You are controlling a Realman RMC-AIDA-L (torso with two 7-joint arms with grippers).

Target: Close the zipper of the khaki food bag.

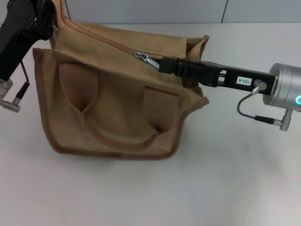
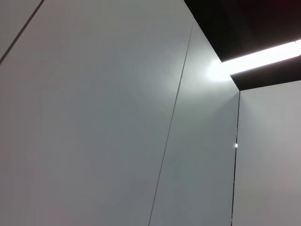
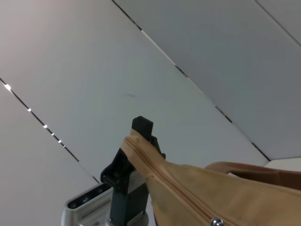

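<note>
On the pale table [image 1: 235, 179], between the two grippers: one khaki food bag [image 1: 117, 108], boxy tan canvas with darker brown edge trim, standing upright, its broad side panel facing the viewer.

Right arm: one, reaching in level from the right, silver wrist housing with a lit blue ring, black body extended toward the bag's top. Right gripper [image 1: 162, 63]: partly open, tips at the silver pull tab [image 1: 146, 59] of the zipper, at the near end of the bag's top from its side.

Left arm: one, black, slanting down from the upper left. Left gripper [image 1: 54, 16]: sits at the bag's far top corner, opposite the right gripper; whether it pinches the fabric cannot be told. In the right wrist view the same black gripper [image 3: 136, 150] stands against the raised bag corner.

Zipper [image 1: 101, 40]: one khaki line along the top panel, running from the pull tab away toward the left gripper.

Handles: one loop counted, a flat tan one [image 1: 117, 136], hanging against the side panel below the right gripper.
</note>
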